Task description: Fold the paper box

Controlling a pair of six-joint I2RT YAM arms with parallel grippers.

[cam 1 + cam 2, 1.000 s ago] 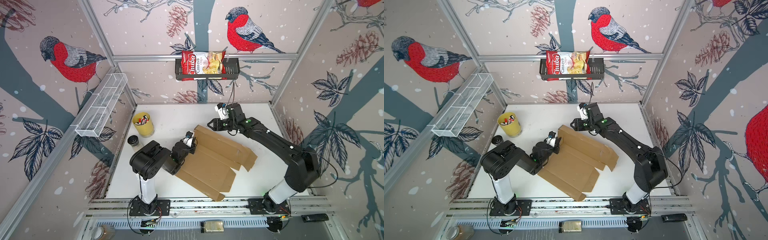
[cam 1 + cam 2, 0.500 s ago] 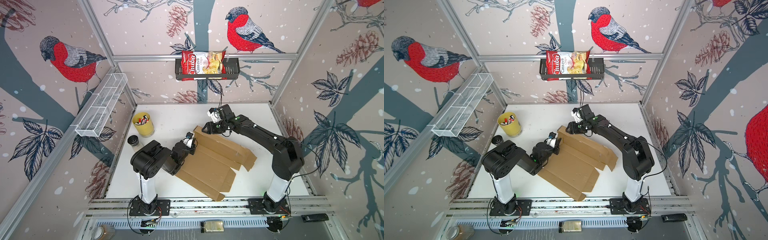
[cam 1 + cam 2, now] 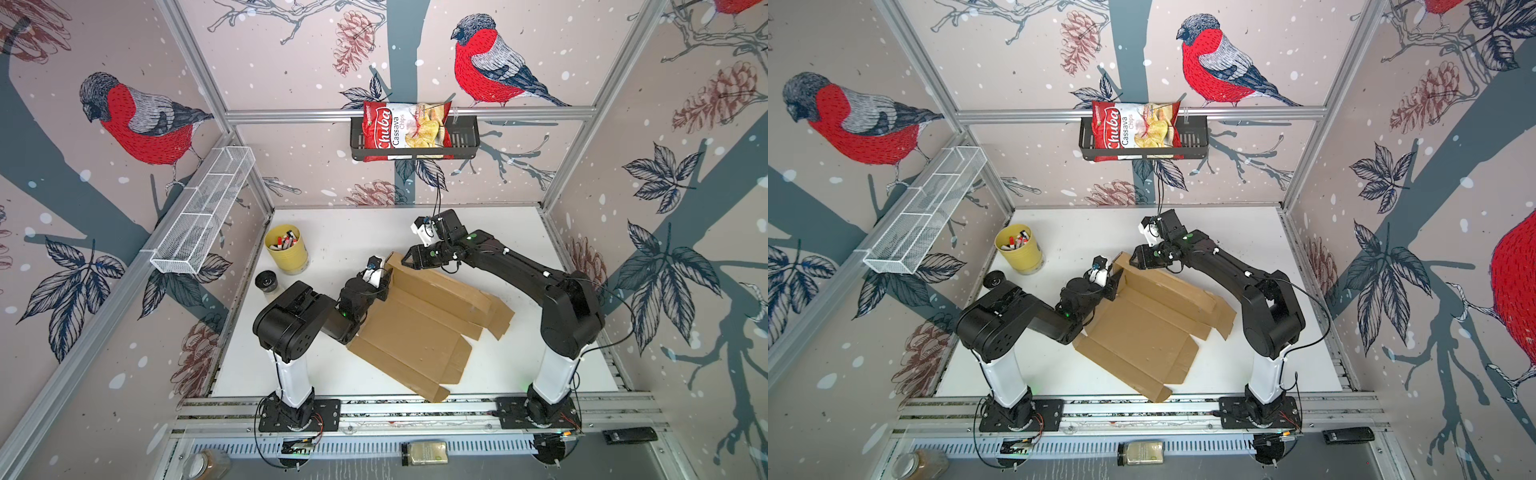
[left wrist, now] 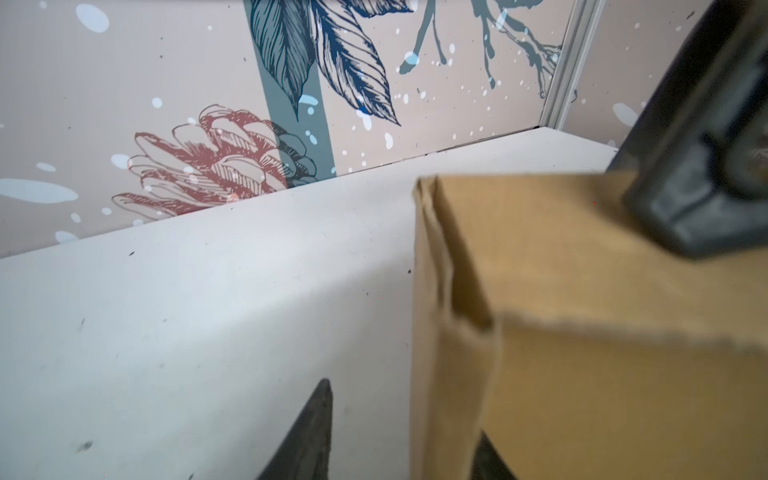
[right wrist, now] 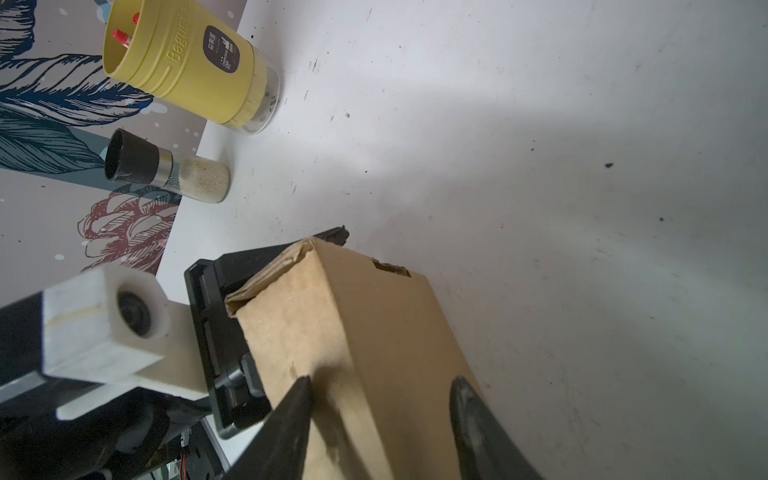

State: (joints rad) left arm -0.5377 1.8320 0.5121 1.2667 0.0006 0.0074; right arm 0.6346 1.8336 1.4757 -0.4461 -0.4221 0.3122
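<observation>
**Top views.** Paper box lies in the middle of the white worktop, set askew, with one corner reaching the near edge. It is mostly a flat sheet. Two walls stand up and meet at its far-left corner. Left hand is at the side wall by that corner. Right hand is at the far wall, just beside the same corner. Both top views agree: paper box, left hand, right hand. Yellow cup and black-capped shaker stand near the left edge, apart from the paper box.

**Left wrist.** The raised corner of the paper box is close up. One finger stands clear of the wall's outer face; the other is partly hidden beyond it. The left hand is parted astride the wall, not pinching.

**Right wrist.** Fingers are spread moderately wide over the far wall of the paper box, with nothing clamped. Cannot tell whether they press it.
</observation>
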